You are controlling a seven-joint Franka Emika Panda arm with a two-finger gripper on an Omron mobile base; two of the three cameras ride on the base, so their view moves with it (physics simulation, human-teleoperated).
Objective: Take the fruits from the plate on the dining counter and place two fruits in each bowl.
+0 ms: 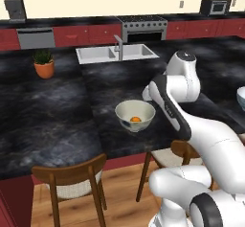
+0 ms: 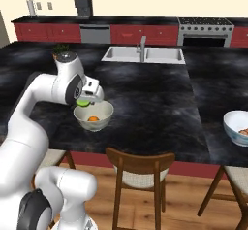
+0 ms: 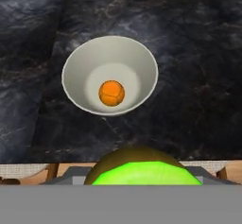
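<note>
1. The gripper (image 2: 85, 103) hangs just above the near bowl (image 2: 94, 115), at its left rim as the right base view has it, fingers clamped on the green kiwi (image 2: 85, 103).
2. From the hand camera, the kiwi (image 3: 145, 172) bulges bright green at the bottom of the frame, right between the fingertips, with the bowl (image 3: 110, 75) below and ahead of it.
3. Inside that bowl sits the bright orange fruit (image 3: 111, 93), resting in the middle of the white floor, nothing else beside it.
4. The left base view shows the same bowl (image 1: 135, 115) near the front edge of the dining counter (image 1: 57, 111), the orange fruit (image 1: 136, 119) peeking over its rim, with the arm's white links crowding in from the right.
5. Over on the far right of the right base view, a second bowl (image 2: 238, 127) stands on the black slab near the front edge, well apart from the first; something peach-coloured shows inside it, too cut off at the picture's edge to name.
6. Background: a double sink (image 2: 144, 54) set into the counter, a potted plant (image 1: 44, 64) on the left stretch, a stove (image 1: 142, 27) along the back wall.
7. Wooden chairs (image 2: 140, 176) are tucked against the counter's near side.
</note>
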